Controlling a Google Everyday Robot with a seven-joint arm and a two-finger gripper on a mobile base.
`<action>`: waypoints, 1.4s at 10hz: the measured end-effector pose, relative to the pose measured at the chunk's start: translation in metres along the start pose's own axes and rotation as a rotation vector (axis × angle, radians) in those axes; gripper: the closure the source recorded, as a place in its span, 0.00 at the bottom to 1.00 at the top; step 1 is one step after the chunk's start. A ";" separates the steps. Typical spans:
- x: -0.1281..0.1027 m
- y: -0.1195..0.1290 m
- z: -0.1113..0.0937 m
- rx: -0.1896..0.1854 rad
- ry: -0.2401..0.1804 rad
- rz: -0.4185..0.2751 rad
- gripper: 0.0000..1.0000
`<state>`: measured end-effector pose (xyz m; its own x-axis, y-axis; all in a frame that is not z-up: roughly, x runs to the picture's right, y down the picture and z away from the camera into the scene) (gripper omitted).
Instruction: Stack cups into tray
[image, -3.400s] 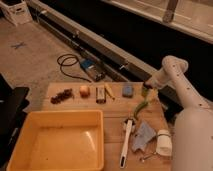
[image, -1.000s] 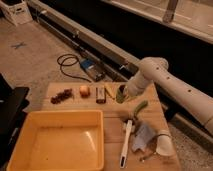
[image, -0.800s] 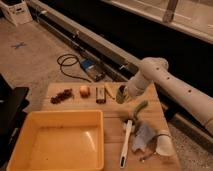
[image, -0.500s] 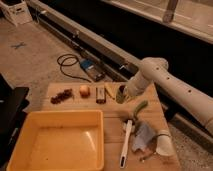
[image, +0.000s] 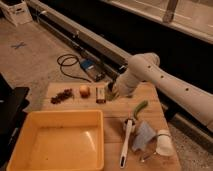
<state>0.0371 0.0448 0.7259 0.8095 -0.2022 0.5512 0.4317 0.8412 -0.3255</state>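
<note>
The yellow tray sits at the front left of the wooden table, with nothing in it. A white cup lies on its side at the front right. My gripper hangs well above the middle of the table's back part, just right of a small dark block. A small pale green thing shows right at the gripper's tip. I cannot tell whether it is a cup or whether it is held. The white arm reaches in from the right and hides what lies under it.
An orange fruit and a dark red cluster lie at the table's back left. A green pod, a white brush and a grey-blue cloth lie right of the tray. A cable lies on the floor behind the table.
Since the earliest frame the arm has swung left, from the table's right edge to its back middle, covering the blue block. Over the last second the gripper has moved up and to the left.
</note>
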 end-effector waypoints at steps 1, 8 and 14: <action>-0.019 0.001 0.003 -0.005 -0.004 -0.047 1.00; -0.113 0.060 0.063 -0.242 -0.120 -0.384 1.00; -0.123 0.064 0.076 -0.263 -0.130 -0.424 1.00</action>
<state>-0.0652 0.1618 0.6955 0.4927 -0.4196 0.7623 0.8101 0.5411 -0.2257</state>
